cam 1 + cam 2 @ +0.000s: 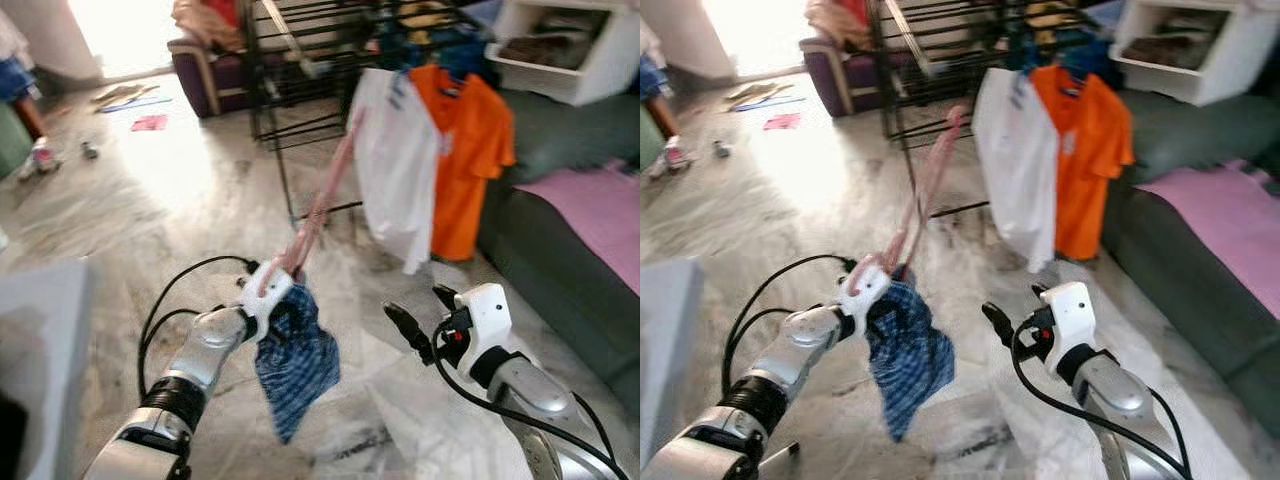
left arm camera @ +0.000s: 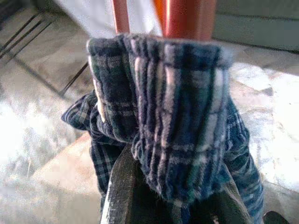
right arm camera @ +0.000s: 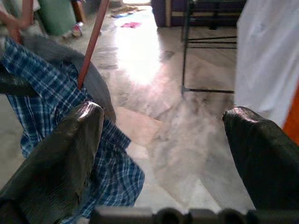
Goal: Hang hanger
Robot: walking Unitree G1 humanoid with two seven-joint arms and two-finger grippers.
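A pink hanger (image 1: 325, 200) carries a blue plaid garment (image 1: 295, 365) that droops from its lower end. My left gripper (image 1: 270, 290) is shut on the hanger's lower part through the cloth, and the hanger slants up toward the black drying rack (image 1: 290, 110). In the left wrist view the plaid cloth (image 2: 163, 126) hides the fingertips. My right gripper (image 1: 425, 312) is open and holds nothing, a little to the right of the garment. The right wrist view has both fingers (image 3: 60, 154) spread wide, with the plaid cloth (image 3: 46, 93) off to one side.
A white shirt (image 1: 395, 170) and an orange shirt (image 1: 470, 150) hang on the rack. A dark sofa (image 1: 560, 270) with a pink cloth (image 1: 600, 210) is on the right, a white shelf (image 1: 570, 50) behind it. A purple armchair (image 1: 210, 70) stands far back. Some clothes show far left.
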